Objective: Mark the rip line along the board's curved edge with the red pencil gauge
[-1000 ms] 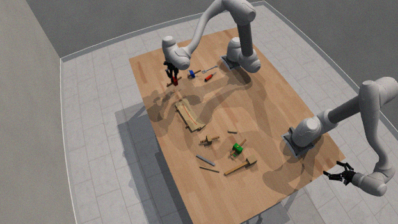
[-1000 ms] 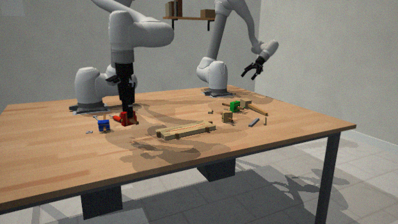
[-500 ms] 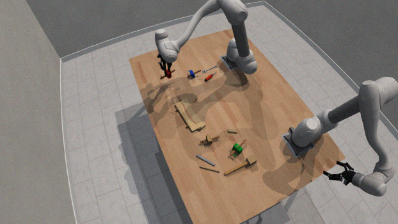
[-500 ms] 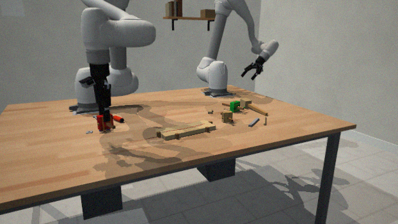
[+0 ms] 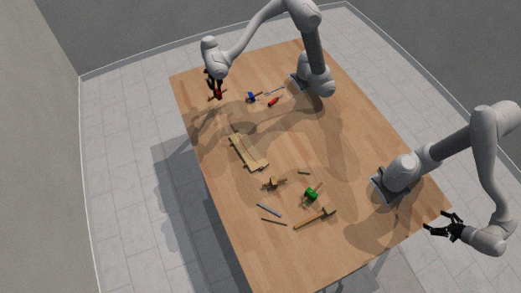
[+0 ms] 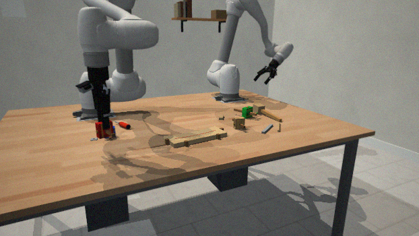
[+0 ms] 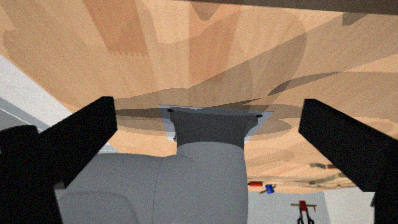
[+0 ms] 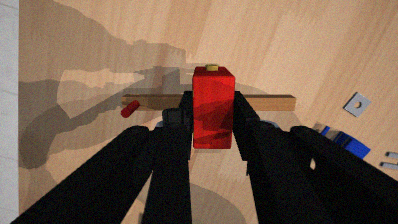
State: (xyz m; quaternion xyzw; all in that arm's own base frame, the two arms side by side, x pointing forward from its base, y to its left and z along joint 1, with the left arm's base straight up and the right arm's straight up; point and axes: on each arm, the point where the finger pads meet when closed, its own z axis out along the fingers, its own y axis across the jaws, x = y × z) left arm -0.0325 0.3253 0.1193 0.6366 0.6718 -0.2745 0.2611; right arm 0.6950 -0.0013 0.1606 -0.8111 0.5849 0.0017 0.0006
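- While the pale board point(image 5: 237, 147) point(image 6: 205, 134) serves as the landmark, the red pencil gauge point(image 5: 218, 95) point(image 6: 100, 129) point(image 7: 302, 205) point(image 8: 213, 110) is well apart from it, beyond the end nearer the blue gauge point(image 5: 250, 96) point(image 6: 114, 131) point(image 7: 269, 189) point(image 8: 354, 145).
- Its head is a glossy red block with straight edges, topped by a small brass-coloured knob point(image 8: 212, 67); a square wooden beam point(image 8: 272, 103) runs crosswise, a short red cylinder point(image 8: 130, 108) at one end.
- The right gripper point(image 5: 217, 93) point(image 6: 105, 126) point(image 7: 303, 207) point(image 8: 211, 105) is closed on the red head, a black finger against either side. Whether the gauge touches the bench point(image 5: 352, 142) point(image 6: 50, 168) point(image 7: 150, 25) point(image 8: 275, 40), I cannot tell.
- Away from the board, past its other end, the left gripper point(image 5: 434, 219) point(image 6: 261, 81) point(image 7: 208, 114) is spread wide and holds nothing.
- On the board, a thin red line point(image 5: 248, 150) point(image 6: 195, 133) curves lengthwise over smooth, light wood.
- Beyond the board's other end sit a boxy green gauge point(image 5: 311, 193) point(image 6: 247, 112) and a wooden mallet point(image 5: 310, 220) point(image 6: 272, 115), its head blocky and handle straight.
- Around the board, the bench shows warm, banded wood grain crossed by shadows.
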